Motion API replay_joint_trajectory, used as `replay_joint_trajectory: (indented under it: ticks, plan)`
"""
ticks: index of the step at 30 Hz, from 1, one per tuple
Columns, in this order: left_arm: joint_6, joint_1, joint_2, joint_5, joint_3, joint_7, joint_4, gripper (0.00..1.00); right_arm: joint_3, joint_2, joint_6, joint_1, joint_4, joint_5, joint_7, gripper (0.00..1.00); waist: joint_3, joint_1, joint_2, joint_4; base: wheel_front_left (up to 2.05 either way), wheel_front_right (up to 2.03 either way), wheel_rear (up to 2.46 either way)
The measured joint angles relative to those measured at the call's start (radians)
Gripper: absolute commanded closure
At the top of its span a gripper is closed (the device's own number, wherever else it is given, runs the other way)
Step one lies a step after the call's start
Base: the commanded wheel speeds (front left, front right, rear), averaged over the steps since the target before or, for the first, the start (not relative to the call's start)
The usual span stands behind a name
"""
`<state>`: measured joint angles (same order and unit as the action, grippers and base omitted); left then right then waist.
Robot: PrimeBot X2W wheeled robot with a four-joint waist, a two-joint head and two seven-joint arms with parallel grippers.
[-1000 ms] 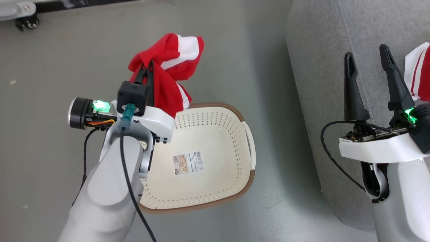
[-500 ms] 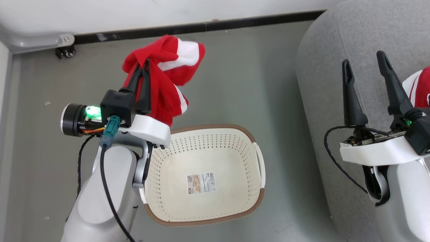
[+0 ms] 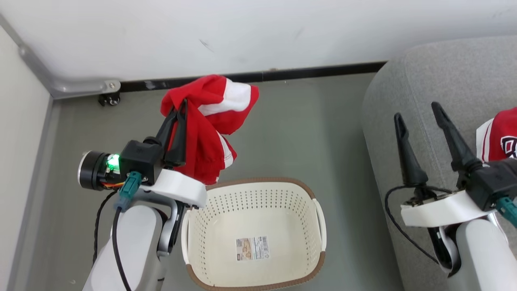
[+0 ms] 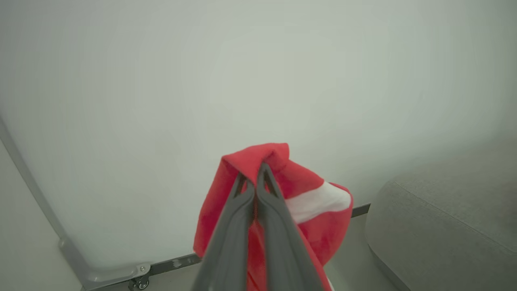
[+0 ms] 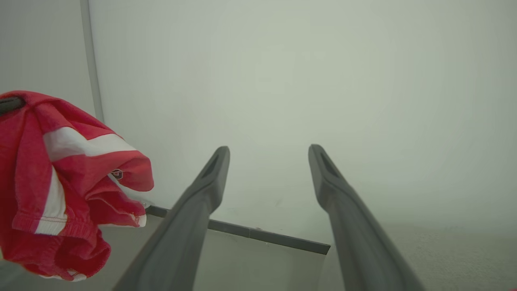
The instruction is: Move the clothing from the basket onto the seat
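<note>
Now the left pincer (image 3: 182, 104), clenched on the red garment (image 3: 210, 133) at upper centre, lets it hang lengthwise down-frame toward the basket (image 3: 258, 182), while the right pincer (image 3: 417, 111) stands released over the seat (image 3: 424, 76), near the second garment (image 3: 499, 135) at right.

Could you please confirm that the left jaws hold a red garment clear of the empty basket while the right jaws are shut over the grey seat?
Not quite: the right jaws are wide open, not shut, as the right wrist view shows. The rest stands: the left jaws hold the red garment clear of the empty basket, and the right jaws are over the grey seat.
</note>
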<state>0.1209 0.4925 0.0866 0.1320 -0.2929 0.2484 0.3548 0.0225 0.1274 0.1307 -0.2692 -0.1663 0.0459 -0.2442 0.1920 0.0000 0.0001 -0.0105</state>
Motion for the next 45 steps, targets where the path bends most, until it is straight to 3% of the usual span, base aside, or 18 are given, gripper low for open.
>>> replay_joint_trajectory:
  ticks: [18,33,39,45]
  plan:
    - [-0.080,-0.086,0.025,0.013,-0.047,0.000,-0.070,1.00,0.064,-0.014,0.000,0.126,0.005,0.016,0.054,0.00,-0.143,0.0000,0.0000,0.032,0.00,0.00,0.00]
    - [-0.140,-0.086,0.024,0.008,-0.100,0.000,-0.110,1.00,0.363,0.111,0.000,0.122,0.046,0.054,0.143,0.00,-0.206,0.0000,0.0000,0.035,0.00,0.00,0.00]
    - [-0.148,-0.086,0.018,0.006,-0.114,0.000,-0.114,1.00,0.500,0.162,0.000,0.099,0.064,0.094,0.183,0.00,-0.217,0.0000,0.0000,0.029,0.00,0.00,0.00]
    - [-0.149,-0.086,0.009,0.004,-0.127,0.000,-0.113,1.00,0.572,0.186,0.000,0.054,0.076,0.144,0.201,0.00,-0.227,0.0000,0.0000,0.025,0.00,0.00,0.00]
